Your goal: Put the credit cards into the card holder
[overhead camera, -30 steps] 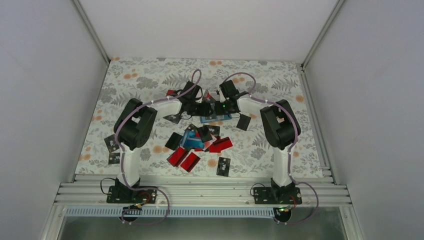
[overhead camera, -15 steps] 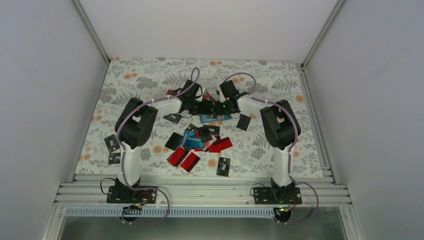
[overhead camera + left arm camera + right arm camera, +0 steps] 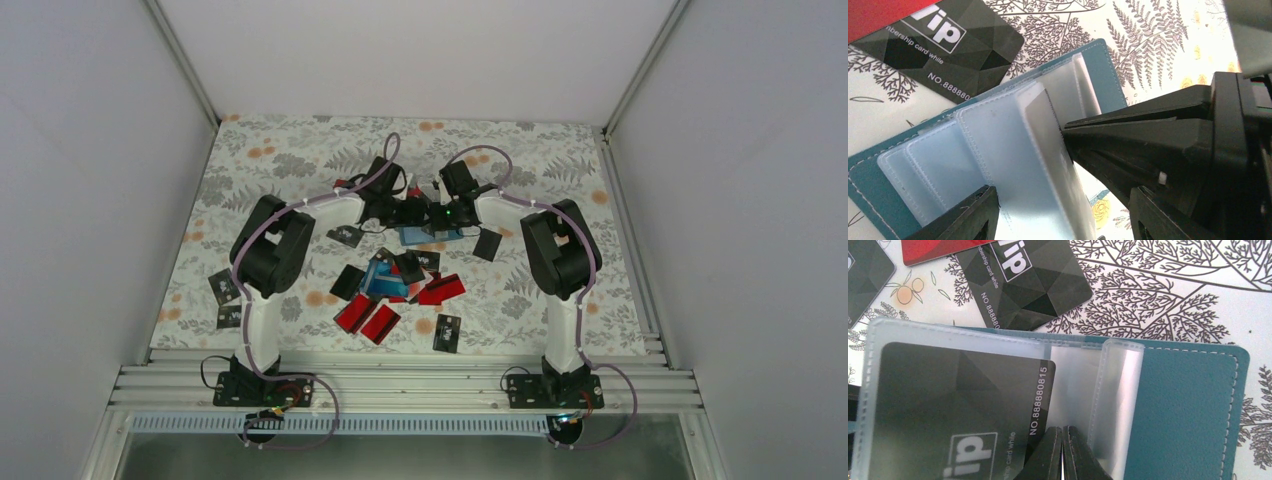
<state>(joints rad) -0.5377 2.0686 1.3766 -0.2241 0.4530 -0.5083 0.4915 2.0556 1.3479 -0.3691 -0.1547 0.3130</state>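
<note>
Floral cloth (image 3: 280,160): right gripper (image 3: 1063,452) pinches the card holder (image 3: 1188,410) (clear sleeve (image 3: 1048,150)), left gripper (image 3: 1065,202) open astride.

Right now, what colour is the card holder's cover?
Muted teal card holder, clearest in the right wrist view.

You have one muted teal, soft wallet-like card holder (image 3: 422,238) at upper centre. You can count at least seven thin black rectangular cards with white print (image 3: 447,331) and at least three glossy red cards (image 3: 380,323). The bright blue cards (image 3: 378,282) in the central pile overlap too much to count.
</note>
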